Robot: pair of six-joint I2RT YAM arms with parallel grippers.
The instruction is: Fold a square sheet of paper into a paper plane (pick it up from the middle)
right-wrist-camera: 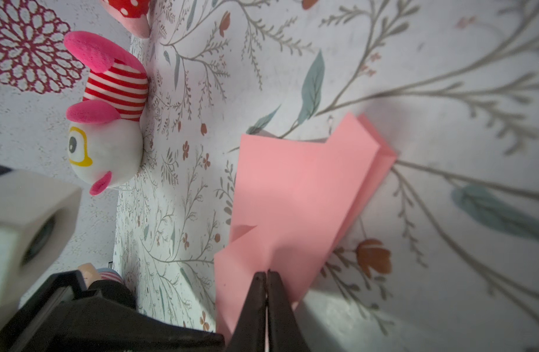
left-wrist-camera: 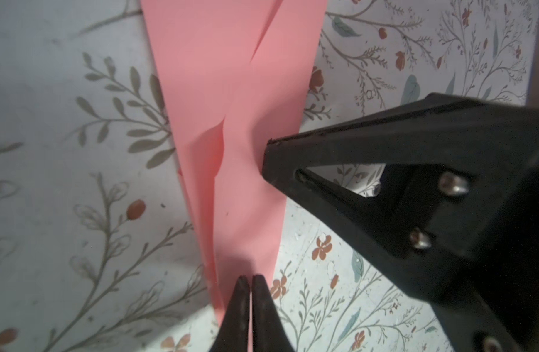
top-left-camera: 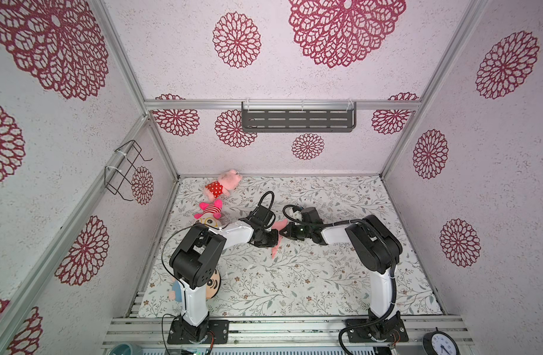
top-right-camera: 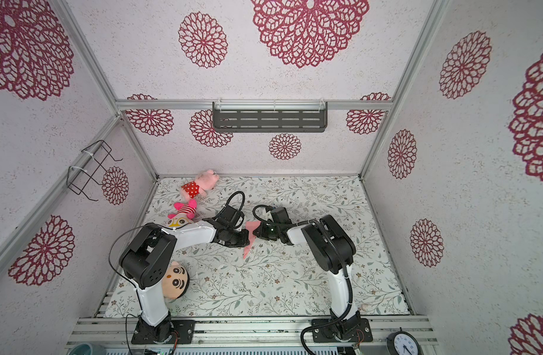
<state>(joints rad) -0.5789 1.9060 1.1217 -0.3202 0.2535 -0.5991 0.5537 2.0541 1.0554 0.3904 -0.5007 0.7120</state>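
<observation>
Already well along, the fold is at a late stage: what began as the square sheet now reads as the paper plane, a slim pink dart with layered flaps, held down at the table top, mid-table between the 2 arms. Nearest the camera head, the cartoon boy's plush head lies beside the left arm's base, well apart from the work. At mid-table, the left gripper is clenched on the narrow, pointed end of the plane, jaws pressed together with paper between them in the left wrist view. The right gripper is likewise clamped on the wider tail part, where 2 wing layers fan out beyond it. The next move, as I judge it, calls for a firm crease or spreading the wings, with 1 gripper holding while the other regrasps; thin paper pulled between 2 tight grips could tear or buckle. Farther back, the striped pink plush toy lies just behind the left arm, and the pig plush in the red dotted dress rests near the back wall, both clear of the plane.
</observation>
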